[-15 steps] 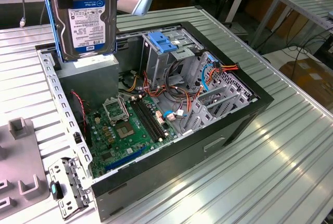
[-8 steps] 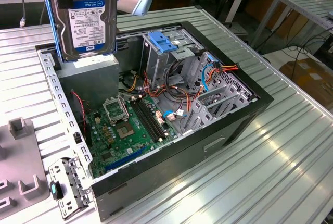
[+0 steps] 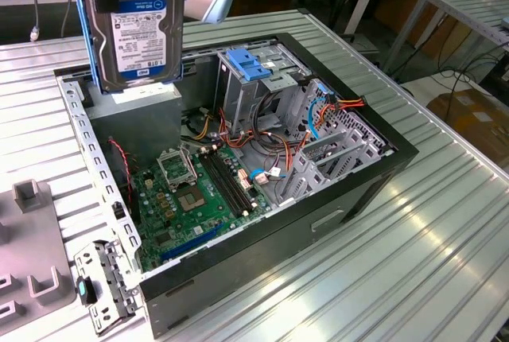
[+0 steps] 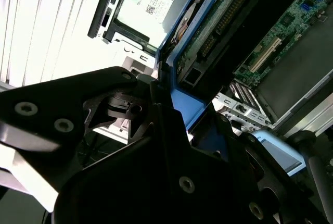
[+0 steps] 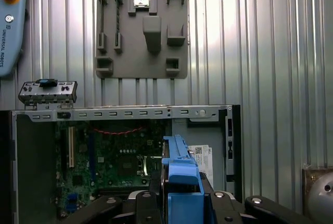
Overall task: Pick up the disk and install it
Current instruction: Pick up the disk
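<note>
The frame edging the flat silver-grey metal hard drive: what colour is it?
Blue frame on the disk; clearest in the first wrist view.

- Silver-grey on the disk (image 3: pixel 137 36), with a white label banded in dark blue, and edged in blue.
- Black on the computer case (image 3: pixel 334 215); green on the motherboard (image 3: pixel 191 199) inside, striped with long black slots.
- Blue on the latch (image 3: pixel 253 65) atop the grey metal cage (image 3: pixel 238 97).
- Red, orange and blue among the cables (image 3: pixel 318 115).
- Ribbed, shiny silver across the table (image 3: pixel 445 262).
- Matt grey on the fixture plate (image 5: pixel 141 31).
</note>
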Robot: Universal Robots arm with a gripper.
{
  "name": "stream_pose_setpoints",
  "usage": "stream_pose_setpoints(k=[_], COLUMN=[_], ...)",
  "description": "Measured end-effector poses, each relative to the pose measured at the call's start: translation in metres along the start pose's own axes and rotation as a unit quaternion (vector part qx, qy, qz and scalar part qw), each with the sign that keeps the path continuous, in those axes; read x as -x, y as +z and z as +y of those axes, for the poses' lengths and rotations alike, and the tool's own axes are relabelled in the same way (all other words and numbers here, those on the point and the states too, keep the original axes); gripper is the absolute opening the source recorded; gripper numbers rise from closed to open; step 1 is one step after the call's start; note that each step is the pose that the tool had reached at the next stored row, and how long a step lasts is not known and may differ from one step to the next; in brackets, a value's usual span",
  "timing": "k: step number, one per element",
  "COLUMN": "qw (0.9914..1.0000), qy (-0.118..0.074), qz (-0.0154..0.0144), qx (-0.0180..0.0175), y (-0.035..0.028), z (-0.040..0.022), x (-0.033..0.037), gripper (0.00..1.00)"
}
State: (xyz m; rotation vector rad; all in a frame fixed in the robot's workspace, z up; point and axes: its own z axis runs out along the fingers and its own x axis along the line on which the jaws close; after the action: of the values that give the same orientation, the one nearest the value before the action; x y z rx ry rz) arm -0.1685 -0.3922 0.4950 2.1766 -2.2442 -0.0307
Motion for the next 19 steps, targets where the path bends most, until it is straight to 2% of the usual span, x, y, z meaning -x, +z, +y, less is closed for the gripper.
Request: stream_pose_setpoints(k=[8, 14, 19], qw=[1.0, 1.0, 1.0], qy=[0.0, 0.0, 0.0], qz=[0.0, 0.0, 0.0], qx=[0.0, 0.0, 0.0], y=[-0.0002, -0.0004, -0.0006], z=[-0.0117, -0.0237, -0.0301], x=[0.0004, 0.0007, 0.0009], gripper=[0.37, 0.37, 0.37])
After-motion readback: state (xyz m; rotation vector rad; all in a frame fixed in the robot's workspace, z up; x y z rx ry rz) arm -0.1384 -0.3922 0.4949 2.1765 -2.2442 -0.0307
